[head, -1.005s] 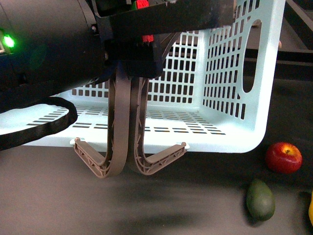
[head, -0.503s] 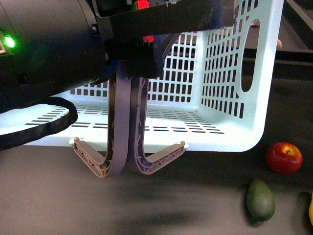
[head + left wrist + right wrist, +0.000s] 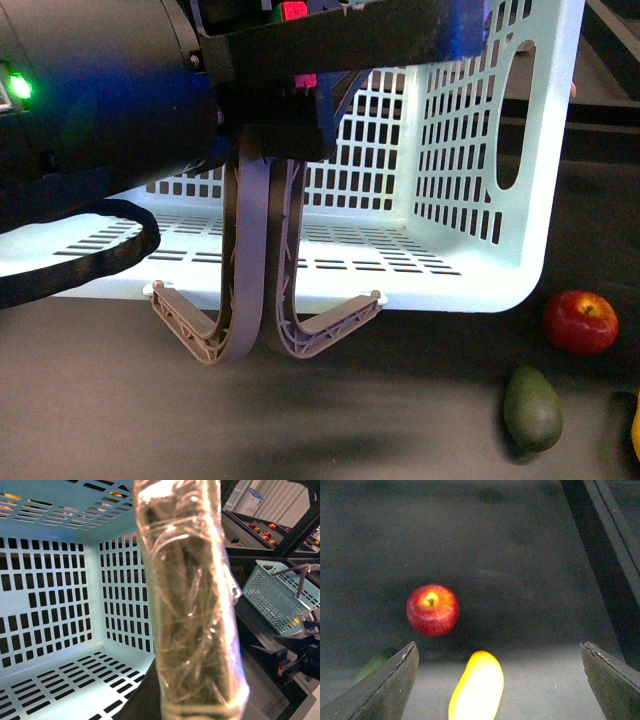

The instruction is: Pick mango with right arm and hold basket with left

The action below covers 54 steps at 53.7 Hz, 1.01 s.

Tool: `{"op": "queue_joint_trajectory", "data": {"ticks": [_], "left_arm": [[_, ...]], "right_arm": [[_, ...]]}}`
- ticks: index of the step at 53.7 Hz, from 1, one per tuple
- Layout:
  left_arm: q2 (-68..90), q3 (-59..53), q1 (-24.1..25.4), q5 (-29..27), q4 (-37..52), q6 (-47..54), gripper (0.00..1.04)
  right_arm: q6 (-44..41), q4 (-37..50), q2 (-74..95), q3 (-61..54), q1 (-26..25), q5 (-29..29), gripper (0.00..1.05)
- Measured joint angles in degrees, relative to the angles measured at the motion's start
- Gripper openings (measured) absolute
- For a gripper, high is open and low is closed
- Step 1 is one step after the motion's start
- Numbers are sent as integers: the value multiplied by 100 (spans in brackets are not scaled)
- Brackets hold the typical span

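**Basket held by its handles, right gripper open above the mango**

In the front view, the bulky glossy black left arm [image 3: 90, 110] fills the upper left. Its black gripper with red marks [image 3: 268, 135] is closed on the two grey-brown ribbed swing handles [image 3: 250, 260], which are gathered together and rise from the near rim into the jaws. The large light turquoise slotted plastic basket [image 3: 470, 150] shows its inside to the camera, so I judge it is held this way to keep the mouth free for receiving fruit. To the right, on the dark table [image 3: 150, 400], lie a red round apple [image 3: 580, 322] and a dark green pear-shaped fruit [image 3: 532, 408]. The smooth yellow-orange mango [image 3: 635, 425] shows only as a sliver at the right edge of the picture.

In the left wrist view, a blurred brownish bar [image 3: 190, 605], probably the handles very close to the lens, crosses the picture. Behind it are the basket's walls and slotted floor [image 3: 50, 580]. The fingers themselves do not show here.

In the right wrist view, the right gripper [image 3: 498, 646] hangs over the table with its two dark fingers [image 3: 385, 690] spread wide. The mango [image 3: 477, 685] lies between them, lengthwise, and nothing touches it. The apple [image 3: 433, 610] is just beyond it. I judge the wide opening is made to straddle the mango before descending, and the close apple leaves little room for error.
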Motion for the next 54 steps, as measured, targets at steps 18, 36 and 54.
{"op": "queue_joint_trajectory", "data": {"ticks": [18,36,54], "left_arm": [[0,0,0,0,0,-2,8],[0,0,0,0,-2,-2,8],[0,0,0,0,-2,-2,8]], "right_arm": [[-166,946,2529,754,-212,-35,97],[-136,1025,3884,1484,-225,251,97],[87,1001,4623,2111,-76,437,97]]}}
